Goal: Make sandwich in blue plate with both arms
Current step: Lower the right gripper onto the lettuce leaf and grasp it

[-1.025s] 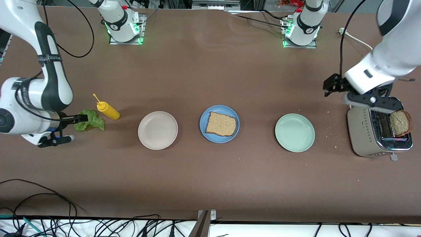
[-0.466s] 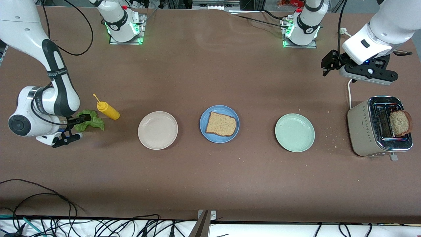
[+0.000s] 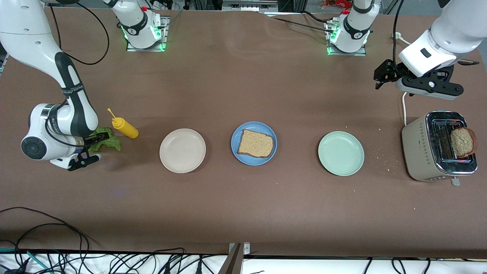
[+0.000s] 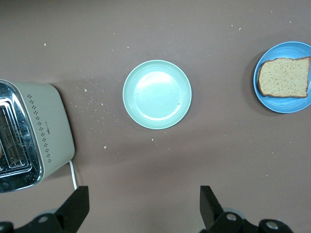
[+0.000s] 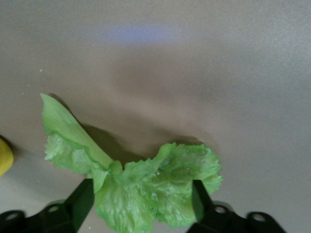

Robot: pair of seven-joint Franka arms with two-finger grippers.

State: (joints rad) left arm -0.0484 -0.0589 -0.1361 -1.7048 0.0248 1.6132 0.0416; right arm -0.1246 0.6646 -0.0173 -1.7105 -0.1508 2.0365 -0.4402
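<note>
- Right gripper (image 3: pixel 88 149) sitting low at the lettuce (image 3: pixel 107 139), at the right arm's end of the table, fingers spread with the leaf between them, not pinching yet.
- Risking a bad grab: thin, floppy leaf, so maybe tearing, or slipping out when squeezed only at the edge.
- Risking a bump too: mustard bottle (image 3: pixel 124 128) lying just beside the lettuce, easy to knock and roll.
- Carrying the leaf to the blue plate (image 3: pixel 254 143) meaning passing over the beige plate (image 3: pixel 182 150); leaf maybe dropping there if held loosely.
- Blue plate sitting in the middle, between the beige plate and the green plate (image 3: pixel 341 153), with one bread slice (image 3: pixel 255 144) lying on it already.
- Left gripper (image 3: pixel 425 86) hanging over bare table near the toaster (image 3: pixel 437 151), fingers spread wide, holding nothing.
- Second slice (image 3: pixel 463 142) sticking out of the toaster, tilted; maybe crumbling or falling off if grabbed badly.
- Crumbs lying near the toaster, not blocking anything.
</note>
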